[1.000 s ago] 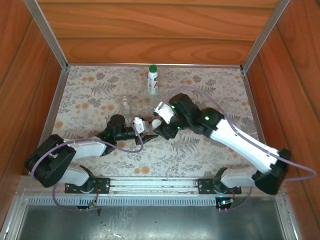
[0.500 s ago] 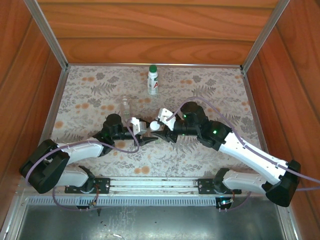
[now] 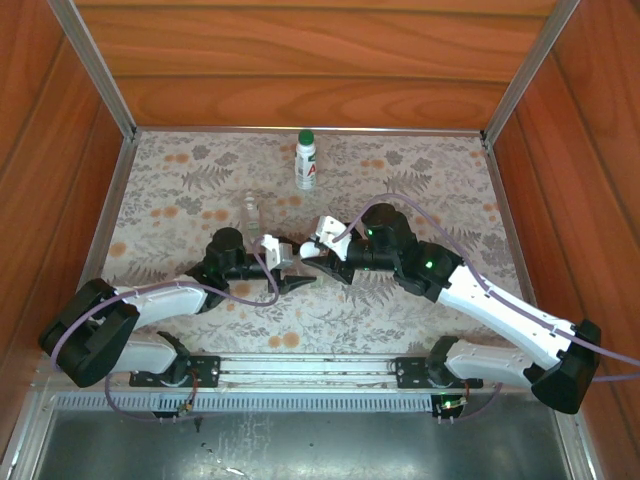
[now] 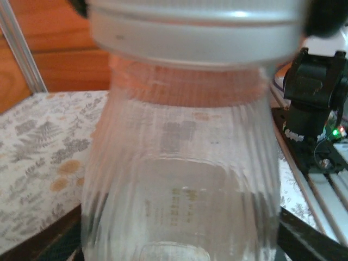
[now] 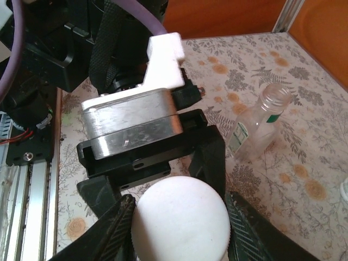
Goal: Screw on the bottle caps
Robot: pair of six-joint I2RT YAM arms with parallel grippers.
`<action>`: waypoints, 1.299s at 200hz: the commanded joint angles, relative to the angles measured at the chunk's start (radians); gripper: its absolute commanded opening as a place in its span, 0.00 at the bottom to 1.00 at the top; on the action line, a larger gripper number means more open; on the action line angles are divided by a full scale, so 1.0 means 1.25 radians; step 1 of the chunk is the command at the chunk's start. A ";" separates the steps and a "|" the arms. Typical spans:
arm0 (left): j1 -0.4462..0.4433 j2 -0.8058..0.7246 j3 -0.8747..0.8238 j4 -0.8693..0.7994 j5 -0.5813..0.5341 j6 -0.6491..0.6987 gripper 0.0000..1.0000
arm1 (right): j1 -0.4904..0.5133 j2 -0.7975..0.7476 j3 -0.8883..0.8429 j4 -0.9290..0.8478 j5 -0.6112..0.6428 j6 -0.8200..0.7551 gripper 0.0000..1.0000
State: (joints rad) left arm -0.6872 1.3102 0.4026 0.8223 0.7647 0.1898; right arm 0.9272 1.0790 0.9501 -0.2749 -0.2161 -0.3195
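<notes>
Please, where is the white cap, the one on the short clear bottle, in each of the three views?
Top external: white cap, small, near the middle of the flowered table cover.
Left wrist: across the top edge, above the ribbed clear bottle.
Right wrist: bottom centre, large and round.
Shared landmark: the flowered table cover.

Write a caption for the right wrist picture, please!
Right gripper hugs a white cap; an uncapped clear bottle stands on the flowery table.
</notes>
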 commanded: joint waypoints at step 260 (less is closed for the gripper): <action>-0.070 -0.079 -0.079 -0.002 -0.645 -0.248 1.00 | -0.414 0.749 0.590 0.117 0.311 0.361 0.27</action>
State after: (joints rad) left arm -0.7670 1.2175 0.2966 0.8284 -0.0635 -0.1020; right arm 0.4213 1.9968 1.6379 -0.0448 0.1780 0.1009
